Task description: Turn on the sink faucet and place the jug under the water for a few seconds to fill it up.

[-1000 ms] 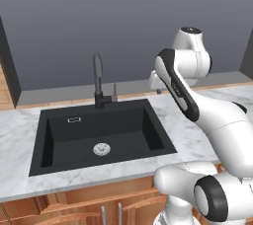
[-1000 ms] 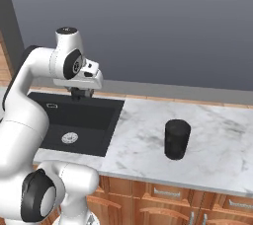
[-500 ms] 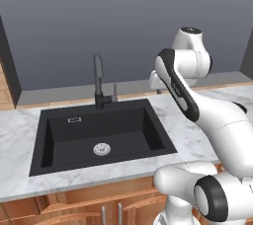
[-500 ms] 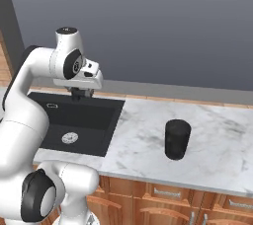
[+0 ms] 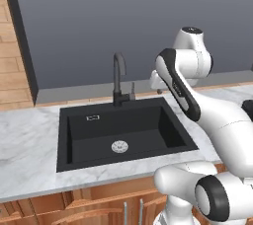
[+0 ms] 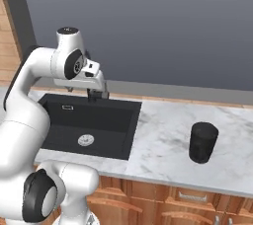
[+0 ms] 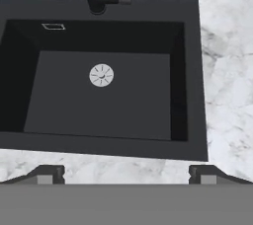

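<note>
The black sink [image 5: 148, 130] lies in the marble counter, with its round silver drain [image 7: 101, 75] and an overflow slot [image 7: 53, 26] on the back wall. Behind it rises the dark gooseneck faucet [image 5: 118, 77] with its small grey lever [image 5: 132, 90] to the right. No water runs from the spout. My gripper [image 7: 127, 175] hangs open and empty above the sink's front, looking straight down into it; its fingertips [image 7: 47, 174] stand far apart. The black jug [image 6: 203, 142] stands upright on the counter to the right of the sink [image 6: 113, 120], well away from the gripper [image 6: 98, 93].
Marble counter [image 6: 158, 145] runs on both sides of the sink, with wooden cabinet fronts [image 5: 99, 209] below. A dark grey wall [image 5: 123, 21] rises behind the faucet, and wood panelling [image 5: 12, 71] stands at the left.
</note>
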Controlling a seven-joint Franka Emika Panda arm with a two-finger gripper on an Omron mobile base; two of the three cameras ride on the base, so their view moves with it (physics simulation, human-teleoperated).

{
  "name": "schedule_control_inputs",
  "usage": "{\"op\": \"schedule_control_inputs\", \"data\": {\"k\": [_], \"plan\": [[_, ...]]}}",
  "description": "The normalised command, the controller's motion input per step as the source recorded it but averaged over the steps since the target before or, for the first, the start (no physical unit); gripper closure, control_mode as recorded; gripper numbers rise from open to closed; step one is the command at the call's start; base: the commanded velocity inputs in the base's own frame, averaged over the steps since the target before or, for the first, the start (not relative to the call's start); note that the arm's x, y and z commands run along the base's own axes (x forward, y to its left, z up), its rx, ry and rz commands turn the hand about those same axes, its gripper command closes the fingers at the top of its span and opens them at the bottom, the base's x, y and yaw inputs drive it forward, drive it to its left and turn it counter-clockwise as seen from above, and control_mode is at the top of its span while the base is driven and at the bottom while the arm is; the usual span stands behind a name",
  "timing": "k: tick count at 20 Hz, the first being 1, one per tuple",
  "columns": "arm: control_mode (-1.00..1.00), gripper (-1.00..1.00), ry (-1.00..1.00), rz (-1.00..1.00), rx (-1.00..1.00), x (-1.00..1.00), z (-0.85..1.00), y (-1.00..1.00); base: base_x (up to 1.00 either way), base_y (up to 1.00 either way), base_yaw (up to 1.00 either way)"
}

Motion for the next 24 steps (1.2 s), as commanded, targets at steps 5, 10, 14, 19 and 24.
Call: {"op": "schedule_control_inputs", "data": {"k": [5, 10, 14, 19, 24], "plan": [[1.0, -1.0, 0.0, 0.0, 0.0, 0.0, 0.0, 0.0, 0.07, 0.4, 0.0], [1.0, -1.0, 0.0, 0.0, 0.0, 0.0, 0.0, 0.0, 0.01, -0.09, 0.0], [1.0, -1.0, 0.0, 0.0, 0.0, 0.0, 0.0, 0.0, 0.0, -0.12, 0.0], [1.0, -1.0, 0.0, 0.0, 0.0, 0.0, 0.0, 0.0, 0.0, 0.0, 0.0], [-1.0, -1.0, -0.14, 0.05, 0.03, 0.14, -0.39, -0.43, 0.0, 0.0, 0.0]]}}
